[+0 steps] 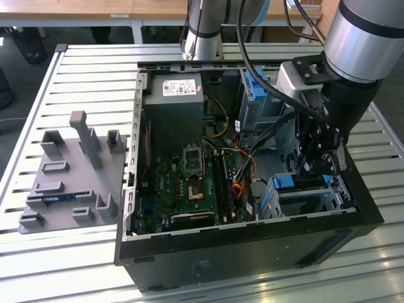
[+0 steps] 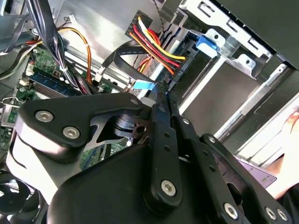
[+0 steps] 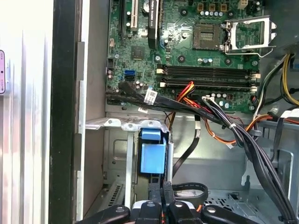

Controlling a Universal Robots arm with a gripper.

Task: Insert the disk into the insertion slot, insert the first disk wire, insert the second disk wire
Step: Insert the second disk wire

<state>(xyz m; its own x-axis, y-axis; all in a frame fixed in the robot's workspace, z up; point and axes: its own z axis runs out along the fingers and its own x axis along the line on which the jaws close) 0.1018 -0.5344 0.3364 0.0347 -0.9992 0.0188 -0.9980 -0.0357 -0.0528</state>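
Pincer hangs low over the front corner of the open computer case, and in both wrist views its two fingers are pressed together with no gap. Whether anything thin is pinched between them I cannot tell.

Directly beyond the tips sits the disk, seen end-on as a bright blue carrier standing between the silver walls of the insertion slot. It looks seated there, so I judge the first step done.

The wires are less certain. A black plug with red, yellow and orange leads lies near the fingertips in the second wrist view, and a flat black cable curls down beside the carrier. I cannot see either one mated to the disk, so both wire steps should be treated as unfinished.

Room is tight. The slot's sheet-metal edges flank the fingers on both sides. A thick bundle of black cables crosses between the motherboard and the slot, and the case wall runs just beside it. The taller cage with the blue latch stands near. The clear way in and out looks to be straight up through the open side of the case
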